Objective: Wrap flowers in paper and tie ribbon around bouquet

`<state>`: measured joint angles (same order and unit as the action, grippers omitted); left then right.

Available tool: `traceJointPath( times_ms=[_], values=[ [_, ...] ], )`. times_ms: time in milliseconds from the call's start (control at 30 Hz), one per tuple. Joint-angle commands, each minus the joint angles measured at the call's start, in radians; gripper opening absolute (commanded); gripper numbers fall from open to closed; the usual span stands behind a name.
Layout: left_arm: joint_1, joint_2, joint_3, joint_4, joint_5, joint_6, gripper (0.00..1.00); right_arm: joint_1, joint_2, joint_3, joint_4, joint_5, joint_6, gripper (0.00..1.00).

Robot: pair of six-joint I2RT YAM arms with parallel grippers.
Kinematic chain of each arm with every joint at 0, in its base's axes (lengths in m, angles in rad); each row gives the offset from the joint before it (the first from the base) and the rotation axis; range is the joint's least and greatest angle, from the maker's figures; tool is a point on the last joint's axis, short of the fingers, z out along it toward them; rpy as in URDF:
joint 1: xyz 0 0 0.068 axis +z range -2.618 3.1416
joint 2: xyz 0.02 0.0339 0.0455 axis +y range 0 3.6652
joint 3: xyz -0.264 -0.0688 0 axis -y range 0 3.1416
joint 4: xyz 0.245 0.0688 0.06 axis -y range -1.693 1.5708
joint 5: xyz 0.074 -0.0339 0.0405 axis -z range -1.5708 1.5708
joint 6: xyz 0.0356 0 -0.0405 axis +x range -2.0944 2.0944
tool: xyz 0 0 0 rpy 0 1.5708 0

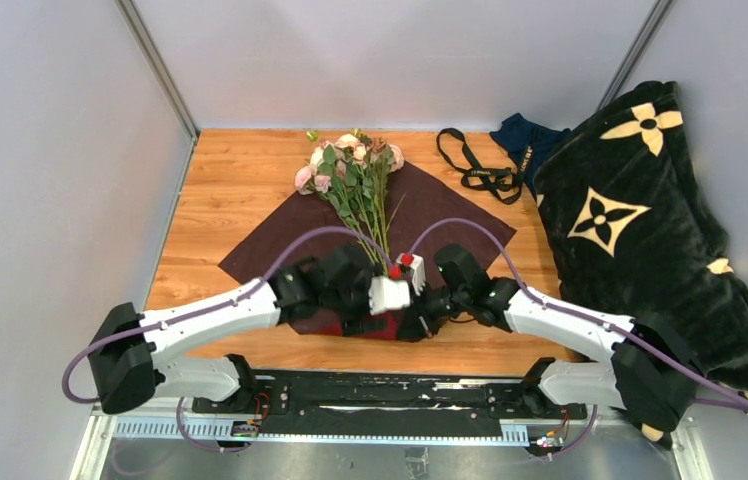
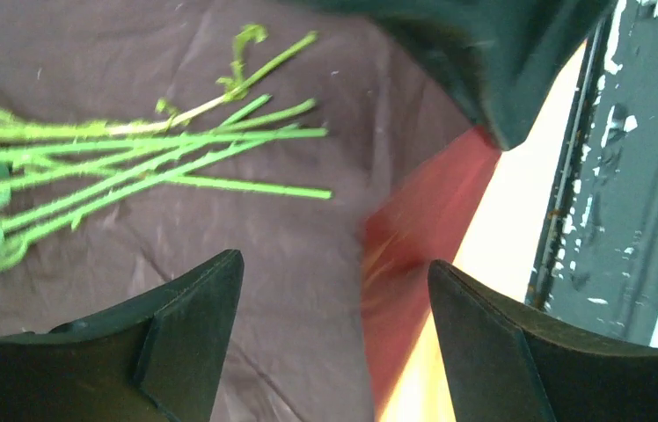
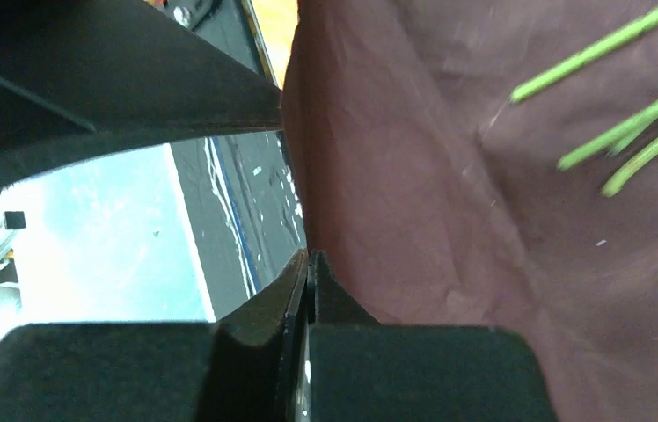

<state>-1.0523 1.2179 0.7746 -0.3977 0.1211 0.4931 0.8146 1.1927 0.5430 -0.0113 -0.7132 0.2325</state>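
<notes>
my right gripper (image 3: 308, 261) is shut on the near edge of the paper (image 1: 445, 215), and that edge stands lifted off the table (image 1: 220, 200). my left gripper (image 2: 336, 264) hangs open just beside it over the same corner, holding nothing; the paper's red underside shows there. the flowers (image 1: 350, 175) lie on the paper at the centre of the top view, blooms toward the top, stem ends near both grippers. the ribbon (image 1: 475, 170) lies loose at upper right, beside the blanket (image 1: 640, 230).
</notes>
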Motion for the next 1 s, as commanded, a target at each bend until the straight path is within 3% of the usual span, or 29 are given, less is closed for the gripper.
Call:
traceJointPath(
  times_ms=[0, 100, 167, 333, 433, 533, 600, 667, 733, 833, 967],
  values=[
    [0.160, -0.042, 0.150, -0.361, 0.242, -0.165, 0.82, -0.018, 0.025, 0.117, -0.136, 0.018, -0.107, 0.00],
    [0.244, -0.097, 0.222, -0.444, 0.291, -0.192, 0.79, -0.020, 0.087, 0.208, -0.186, 0.049, -0.147, 0.00],
    [0.273, -0.121, 0.242, -0.465, 0.324, -0.199, 0.84, -0.021, 0.133, 0.275, -0.222, 0.064, -0.178, 0.00],
    [0.376, -0.178, 0.119, -0.369, 0.342, -0.187, 0.93, -0.043, 0.259, 0.399, -0.247, 0.091, -0.228, 0.00],
    [0.424, -0.189, 0.182, -0.447, 0.308, -0.042, 1.00, -0.047, 0.321, 0.452, -0.238, 0.098, -0.257, 0.00],
    [0.514, -0.056, 0.349, -0.637, 0.278, 0.045, 1.00, -0.048, 0.362, 0.505, -0.246, 0.117, -0.264, 0.00],
    [0.617, 0.086, 0.439, -0.757, 0.395, 0.078, 0.95, -0.050, 0.375, 0.515, -0.243, 0.141, -0.268, 0.00],
    [0.665, 0.177, 0.441, -0.778, 0.502, 0.131, 0.88, -0.057, 0.385, 0.508, -0.226, 0.160, -0.266, 0.00],
    [0.667, 0.193, 0.373, -0.712, 0.590, 0.174, 0.87, -0.073, 0.399, 0.499, -0.198, 0.161, -0.256, 0.00],
    [0.667, 0.173, 0.249, -0.487, 0.667, 0.104, 0.89, -0.101, 0.432, 0.529, -0.181, 0.145, -0.239, 0.00],
    [0.667, 0.181, 0.179, -0.280, 0.675, 0.015, 0.92, -0.124, 0.468, 0.580, -0.188, 0.150, -0.240, 0.00]
  ],
)
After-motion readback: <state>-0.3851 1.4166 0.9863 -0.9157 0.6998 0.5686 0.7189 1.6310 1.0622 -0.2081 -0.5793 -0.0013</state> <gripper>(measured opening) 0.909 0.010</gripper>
